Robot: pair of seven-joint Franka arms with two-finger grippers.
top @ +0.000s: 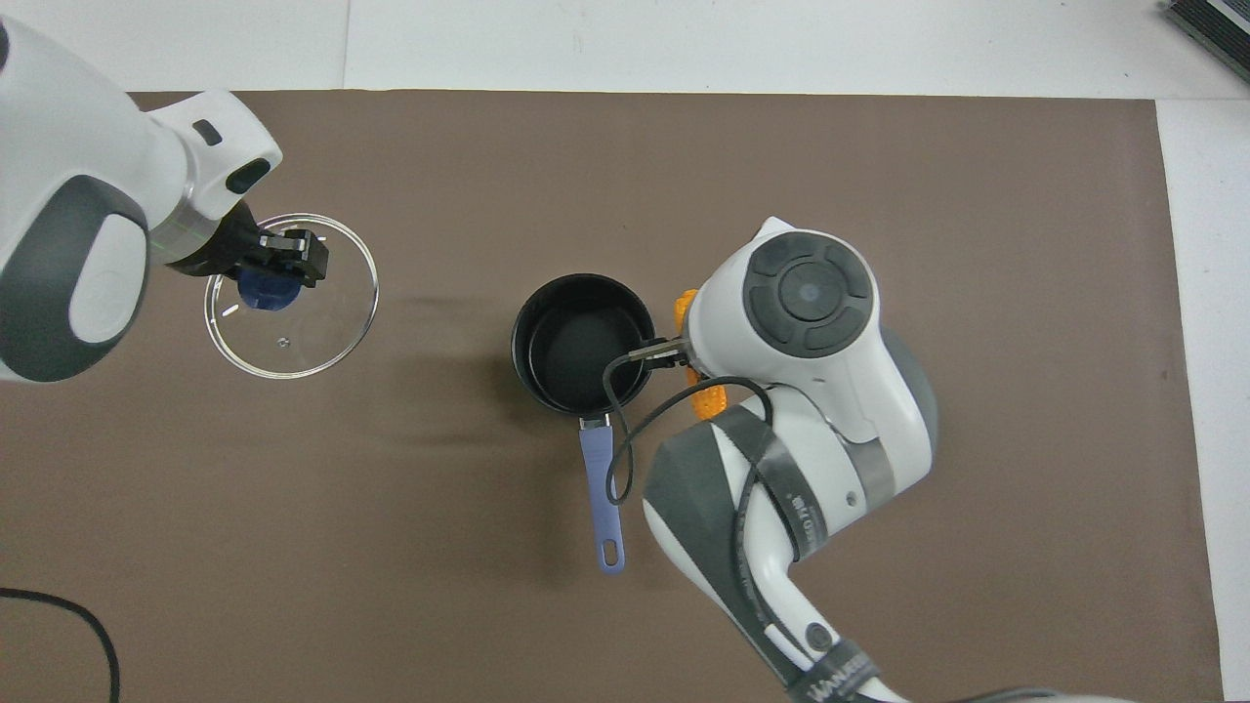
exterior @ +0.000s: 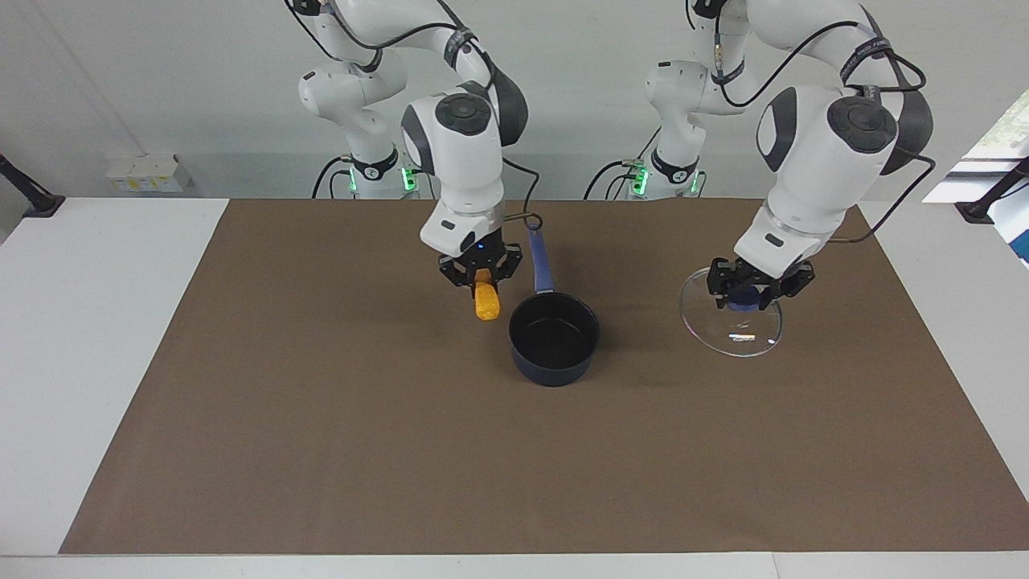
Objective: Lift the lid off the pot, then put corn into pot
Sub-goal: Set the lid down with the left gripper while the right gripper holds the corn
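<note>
The pot (exterior: 554, 338) stood uncovered at the centre of the facing view, its handle running up the frame toward the robots. The lid (exterior: 731, 315) was held up at centre right of that view, toward the left arm's end of the table, well apart from the pot. So the first step looked done, and the step in hand was carrying the corn (exterior: 485, 301) into the pot.

The right gripper (exterior: 480, 274) hung just up and to the left of the pot's rim in the facing view, fingers clamped around the middle of the corn, which was held roughly level. In the overhead view only slivers of the corn (top: 687, 305) showed past the arm's wrist, beside the pot (top: 584, 342).

To do this well, the gripper should probably travel sideways until the cob is over the black interior, staying high enough that it clears the rim, then lower a little before releasing so the cob does not bounce out. The handle lay clear of that path.

The right arm dropped steeply from its elbow, wrist pointing straight down. The left arm waited, forearm slanted, left gripper (exterior: 756, 291) at the lid's blue knob; its fingers gripped the knob.
</note>
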